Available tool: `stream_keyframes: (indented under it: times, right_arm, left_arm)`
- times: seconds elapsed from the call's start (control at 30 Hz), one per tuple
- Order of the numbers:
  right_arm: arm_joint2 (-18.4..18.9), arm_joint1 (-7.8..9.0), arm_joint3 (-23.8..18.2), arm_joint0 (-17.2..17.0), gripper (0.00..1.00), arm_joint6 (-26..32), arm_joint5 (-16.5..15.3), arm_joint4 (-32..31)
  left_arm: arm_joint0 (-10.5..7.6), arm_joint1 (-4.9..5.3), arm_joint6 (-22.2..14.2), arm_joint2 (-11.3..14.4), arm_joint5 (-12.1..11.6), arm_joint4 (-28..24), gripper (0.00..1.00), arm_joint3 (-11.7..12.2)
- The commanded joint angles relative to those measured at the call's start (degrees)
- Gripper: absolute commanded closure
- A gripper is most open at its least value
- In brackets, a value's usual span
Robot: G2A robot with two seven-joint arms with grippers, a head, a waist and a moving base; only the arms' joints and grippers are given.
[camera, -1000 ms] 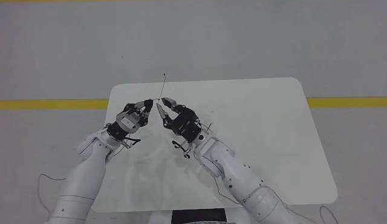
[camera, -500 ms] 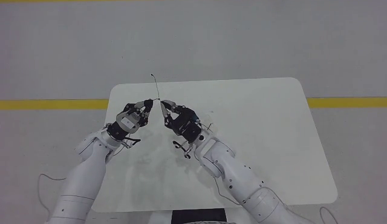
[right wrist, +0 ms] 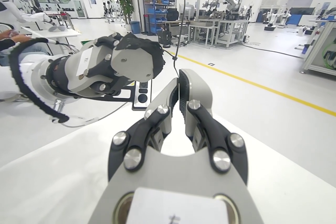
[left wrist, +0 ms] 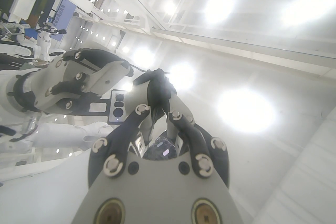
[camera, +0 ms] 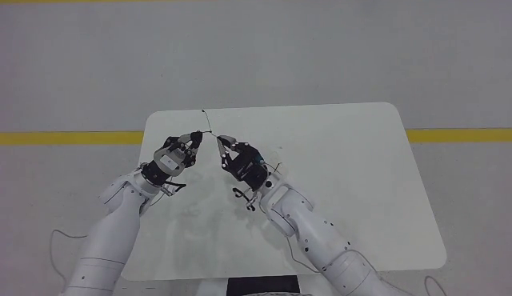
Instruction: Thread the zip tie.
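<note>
Two grippers meet at the table's upper left in the top view, left gripper facing right gripper, the zip tie between them. Left wrist view, centre: left fingers pinch the tie. Right wrist view, centre: right fingers press together on it.

The right gripper is grey, with black links and silver screws.

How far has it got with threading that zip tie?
Done: the zip tie is off the table, pinched by both the left pincer and the right pincer, tips close together. In hand: pulling the tie through its head with the right pincer, one end still sticking up past the pincers. Still to do: pulling the rest of it through.
</note>
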Motion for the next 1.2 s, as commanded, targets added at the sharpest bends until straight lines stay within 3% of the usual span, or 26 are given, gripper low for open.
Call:
stream_keyframes:
  times: [0.0,1.17]
  right_arm:
    - [0.1,0.05,0.1,-0.1,1.0,0.1,0.1,-0.3]
    - [2.6,1.07,3.3,-0.4,1.0,4.5,-0.2,-3.8]
  left_arm:
    - [0.0,0.0,0.0,0.0,0.0,0.0,1.0,0.0]
    - [0.0,0.0,0.0,0.0,0.0,0.0,1.0,0.0]
